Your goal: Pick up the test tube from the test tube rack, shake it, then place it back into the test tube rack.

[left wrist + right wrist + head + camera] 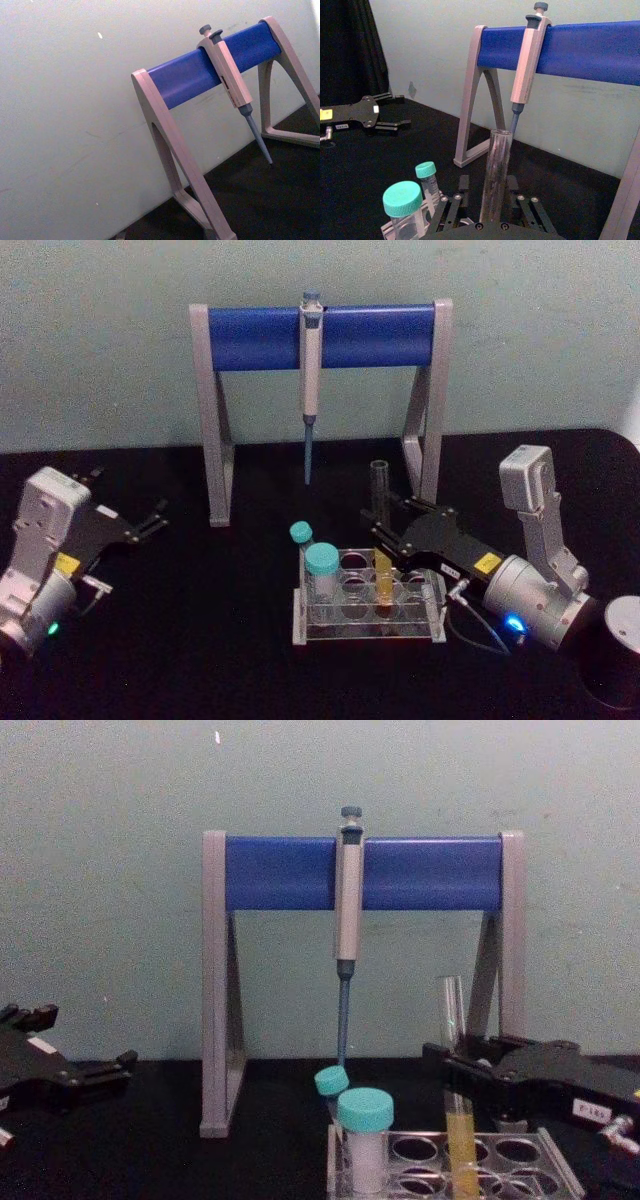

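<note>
The test tube (380, 490) stands upright in the clear test tube rack (432, 625), its yellow-orange liquid (384, 580) down at rack level. My right gripper (386, 517) reaches in from the right and is open, one finger on each side of the tube's upper part, with a small gap showing on one side. The right wrist view has the test tube (496, 175) rising between the fingers. From the chest, the test tube (455, 1020) crosses the right gripper (452, 1070) above the rack (560, 1172). My left gripper (155, 520) rests open at the far left.
Two teal-capped white tubes (323, 562) stand in the rack's left end. Behind the rack, a grey-and-blue pipette stand (250, 337) holds a hanging pipette (311, 370). A dark round part of my right arm sits at the near right corner. Black tabletop lies between rack and left gripper.
</note>
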You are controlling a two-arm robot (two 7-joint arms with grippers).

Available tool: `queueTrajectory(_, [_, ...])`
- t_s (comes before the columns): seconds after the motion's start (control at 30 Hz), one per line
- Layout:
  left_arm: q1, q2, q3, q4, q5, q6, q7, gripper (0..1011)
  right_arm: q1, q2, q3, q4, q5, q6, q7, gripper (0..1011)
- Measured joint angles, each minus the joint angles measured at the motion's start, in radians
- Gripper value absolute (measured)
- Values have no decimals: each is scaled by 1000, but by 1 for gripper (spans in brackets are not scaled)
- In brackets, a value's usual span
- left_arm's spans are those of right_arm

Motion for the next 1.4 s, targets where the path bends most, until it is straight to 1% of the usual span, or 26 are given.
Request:
queueTrajectory(0.03, [0,0,0,0,0,0,0,1010,0,0,0,0,0,0,0,468])
queueTrajectory(0.1, [0,0,0,0,0,0,0,1010,0,0,0,0,0,0,0,529])
queueTrajectory(0.13, [0,0,0,0,0,0,0,1010,0,0,0,0,0,0,0,529])
queueTrajectory(0.17, [0,0,0,0,0,0,0,1010,0,0,0,0,0,0,0,588])
queueTrajectory(0.23, [0,0,0,0,0,0,0,1010,0,0,0,-1,1,0,0,635])
queueTrajectory(0.27, [0,0,0,0,0,0,0,1010,0,0,0,-1,1,0,0,693])
queueTrajectory(0.33, [0,0,0,0,0,0,0,1010,0,0,0,-1,1,0,0,731])
queueTrajectory(0.37, [0,0,0,0,0,0,0,1010,0,0,0,-1,1,0,0,787])
queueTrajectory(0.5, [0,0,0,0,0,0,0,1009,0,0,0,-1,1,0,0,898])
queueTrajectory(0.57, [0,0,0,0,0,0,0,1010,0,0,0,-1,1,0,0,929])
queueTrajectory(0.6, [0,0,0,0,0,0,0,1010,0,0,0,-1,1,0,0,975])
queueTrajectory(0.67, [0,0,0,0,0,0,0,1010,0,0,0,-1,1,0,0,1000])
queueTrajectory(1.1, [0,0,0,0,0,0,0,1010,-3,1,1,-4,3,0,2,1000])
queueTrajectory(1.33, [0,0,0,0,0,0,0,1010,-36,26,14,-51,19,3,9,1000])
queueTrajectory(1.4, [0,0,0,0,0,0,0,1010,-57,41,21,-79,26,4,11,1000])
